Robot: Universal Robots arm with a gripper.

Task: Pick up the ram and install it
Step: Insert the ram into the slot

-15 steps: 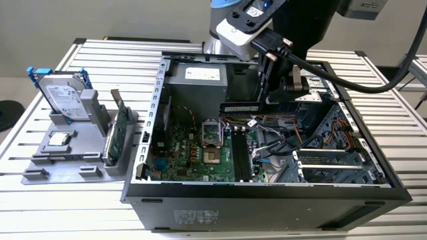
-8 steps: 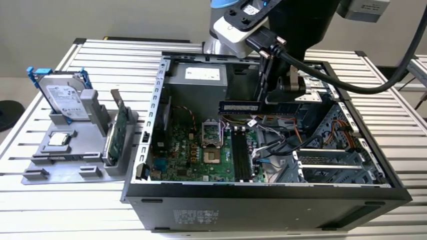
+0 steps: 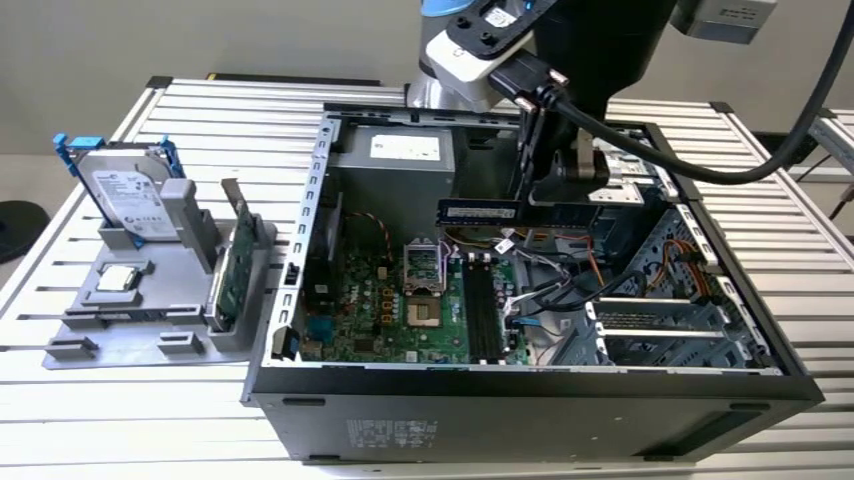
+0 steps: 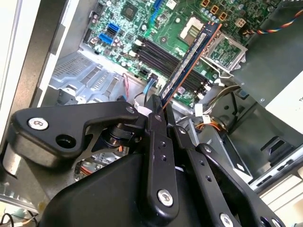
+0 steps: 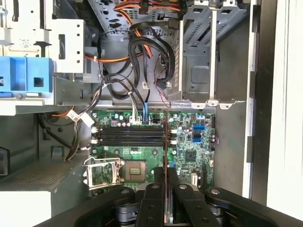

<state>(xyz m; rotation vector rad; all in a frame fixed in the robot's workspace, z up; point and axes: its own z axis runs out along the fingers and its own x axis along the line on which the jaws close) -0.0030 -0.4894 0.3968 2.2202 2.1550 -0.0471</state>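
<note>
The case [image 3: 534, 400] is finished outside in matt black painted metal; its inner walls are seen as bare, dull grey sheet metal. The motherboard [image 3: 387, 310] is noted as green, lightly glossy circuit board. The ram [image 3: 481, 211] is recorded as dark blue board with a pale paper-like label. The gripper [image 4: 160, 105] is formed in smooth matt black, with bright metal screws. The table [image 3: 200, 100] is made of ribbed, pale metal slats.
</note>
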